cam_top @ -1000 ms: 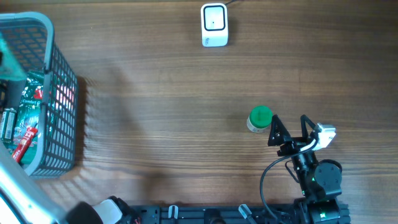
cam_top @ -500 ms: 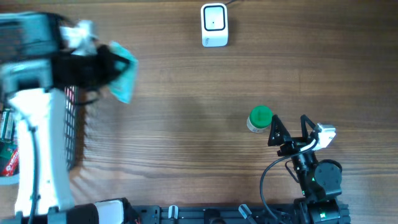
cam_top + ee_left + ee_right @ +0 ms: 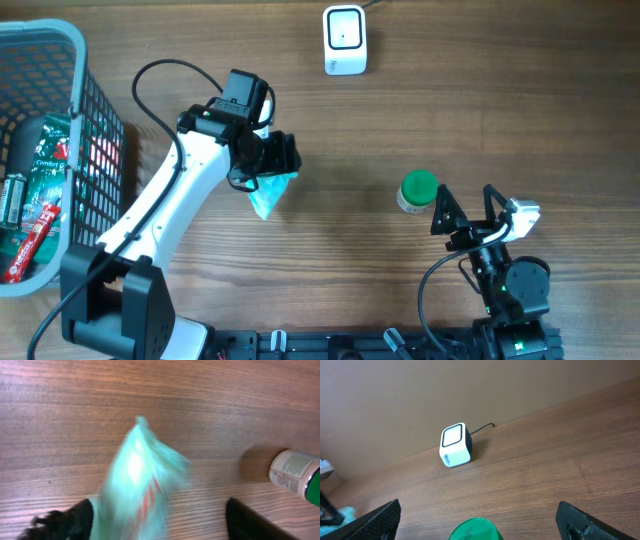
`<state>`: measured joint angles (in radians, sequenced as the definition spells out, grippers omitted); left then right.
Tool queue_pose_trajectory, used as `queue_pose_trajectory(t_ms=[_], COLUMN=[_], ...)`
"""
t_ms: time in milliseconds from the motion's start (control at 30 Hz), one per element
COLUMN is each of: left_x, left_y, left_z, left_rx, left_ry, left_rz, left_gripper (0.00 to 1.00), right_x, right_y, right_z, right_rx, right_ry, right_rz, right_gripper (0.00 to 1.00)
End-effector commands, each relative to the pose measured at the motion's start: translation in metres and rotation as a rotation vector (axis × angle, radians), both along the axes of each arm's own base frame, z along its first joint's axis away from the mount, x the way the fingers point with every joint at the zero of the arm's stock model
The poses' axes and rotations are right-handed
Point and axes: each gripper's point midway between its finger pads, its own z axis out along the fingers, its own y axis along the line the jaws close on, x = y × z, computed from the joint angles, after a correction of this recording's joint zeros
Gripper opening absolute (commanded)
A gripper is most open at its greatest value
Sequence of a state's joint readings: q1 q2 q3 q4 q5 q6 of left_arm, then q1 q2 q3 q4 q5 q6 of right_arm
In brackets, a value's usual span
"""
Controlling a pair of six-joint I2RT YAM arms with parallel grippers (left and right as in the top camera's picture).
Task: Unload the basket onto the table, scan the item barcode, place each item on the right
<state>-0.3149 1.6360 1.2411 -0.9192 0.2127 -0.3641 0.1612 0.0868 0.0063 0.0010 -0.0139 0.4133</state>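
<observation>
Fingers, left arm (image 3: 70,519): spread wide at the lower edge of the wrist view; the pouch hangs blurred just beside the left-hand one, and no squeeze on it shows.
Fingers, right arm (image 3: 380,520): spread wide and empty, at the lower right of the overhead view.
Item: teal pouch (image 3: 270,195), red print on its face, at centre-left of the overhead view under the left arm's tip, on or just above the worktop (image 3: 350,290); which, I cannot tell.
Handling, judged: light, thin film, soft and floppy, likely slick; it should sag and fold if pinched at one corner.
Hold, judged: across a sealed edge with the printed face left uncovered; no barcode is readable here.
Scanner (image 3: 345,40): white, top centre, well apart from the pouch.
Second item: green-capped bottle (image 3: 416,190), upright, just beside the right fingers; rigid and likely to roll if tipped over.
Basket (image 3: 100,180): far left, more packets inside.
</observation>
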Motion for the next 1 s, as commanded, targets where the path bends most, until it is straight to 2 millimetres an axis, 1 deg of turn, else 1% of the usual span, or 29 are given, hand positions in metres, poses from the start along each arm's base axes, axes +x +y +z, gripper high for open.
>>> queue_pose_trajectory(t_ms=[0, 33, 133, 233, 333, 367, 400, 467, 500, 633, 700, 767, 867, 967], left_x=[0.001, 0.001, 0.000, -0.004, -0.008, -0.007, -0.005, -0.001, 0.000, -0.006, -0.012, -0.017, -0.018, -0.017], left_y=[0.002, 0.003, 0.017, 0.047, 0.080, 0.087, 0.089, 0.087, 0.082, 0.051, 0.042, 0.044, 0.055, 0.054], left_z=[0.003, 0.003, 0.000, -0.004, -0.002, 0.000, 0.000, -0.001, -0.004, -0.019, -0.026, -0.034, -0.046, -0.049], left_rx=[0.023, 0.029, 0.106, 0.258, 0.429, 0.467, 0.479, 0.469, 0.443, 0.310, 0.260, 0.237, 0.217, 0.107], left_ry=[-0.016, -0.014, -0.017, -0.003, -0.010, -0.023, -0.034, -0.049, -0.048, -0.024, -0.003, 0.030, 0.072, 0.084], left_rz=[0.015, 0.018, 0.039, 0.137, 0.221, 0.237, 0.241, 0.239, 0.207, -0.044, -0.137, -0.163, -0.173, -0.208], left_gripper=[0.95, 1.00, 1.00, 1.00, 1.00, 1.00, 1.00, 1.00, 1.00, 1.00, 1.00, 1.00, 1.00, 1.00], right_x=[0.000, 0.000, 0.000, 0.000, 0.000, 0.000, 0.000, 0.000, 0.000, 0.000, 0.000, 0.000, 0.000, 0.000], right_y=[-0.001, -0.001, -0.001, -0.001, -0.001, -0.001, -0.001, -0.001, -0.001, -0.001, -0.001, -0.001, -0.001, -0.001], right_z=[0.000, 0.000, 0.000, 0.000, 0.000, 0.000, 0.000, 0.000, 0.000, 0.000, 0.000, 0.000, 0.000, 0.000], right_rx=[-0.018, -0.018, -0.018, -0.018, -0.018, -0.018, -0.018, -0.019, -0.019, -0.018, -0.018, -0.018, -0.018, -0.018], right_ry=[-0.005, -0.005, -0.005, -0.005, -0.005, -0.005, -0.005, -0.006, -0.006, -0.005, -0.005, -0.005, -0.005, -0.005], right_rz=[-0.008, -0.008, -0.008, -0.008, -0.008, -0.008, -0.008, -0.008, -0.008, -0.008, -0.008, -0.008, -0.008, -0.008], right_gripper=[1.00, 1.00, 1.00, 1.00, 1.00, 1.00, 1.00, 1.00, 1.00, 1.00, 1.00, 1.00, 1.00, 1.00])
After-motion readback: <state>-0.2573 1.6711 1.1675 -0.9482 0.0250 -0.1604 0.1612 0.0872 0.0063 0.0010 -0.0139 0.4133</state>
